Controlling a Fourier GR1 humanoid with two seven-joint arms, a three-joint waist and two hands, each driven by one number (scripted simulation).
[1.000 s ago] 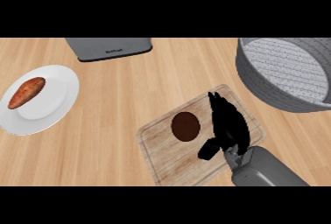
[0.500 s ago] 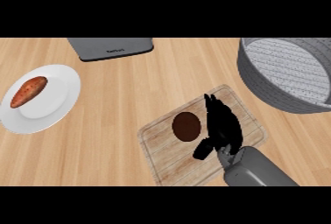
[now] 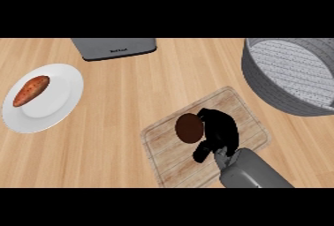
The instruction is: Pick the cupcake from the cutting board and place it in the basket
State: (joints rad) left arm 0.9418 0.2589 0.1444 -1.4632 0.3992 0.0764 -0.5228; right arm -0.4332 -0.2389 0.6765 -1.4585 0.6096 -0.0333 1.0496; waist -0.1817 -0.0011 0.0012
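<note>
Cupcake (image 3: 187, 128): we see it as a dark brown oval lying on the board, toward the board's left half, untouched by anything on its left side.
Board (image 3: 171, 159): we find a pale wooden cutting board lying tilted on the desk, in the lower middle of the view.
Right hand (image 3: 218, 130): we see it over the board, its black fingers curved down just beside the cupcake's right edge and touching or nearly touching it. We cannot tell whether the fingers have closed on the cupcake; most of the cupcake shows clear of the hand.
Right forearm (image 3: 251, 172): we see the grey arm coming in from the lower edge, over the board's lower right corner.
Basket (image 3: 294, 73): we see a grey round basket at the upper right, well apart from the cupcake.
Plate (image 3: 58, 95): we see a white plate at the left with a reddish sweet potato (image 3: 31, 90) on it.
Grey box (image 3: 114, 47): we see it at the top edge.
Desk (image 3: 130, 97): light wood.
</note>
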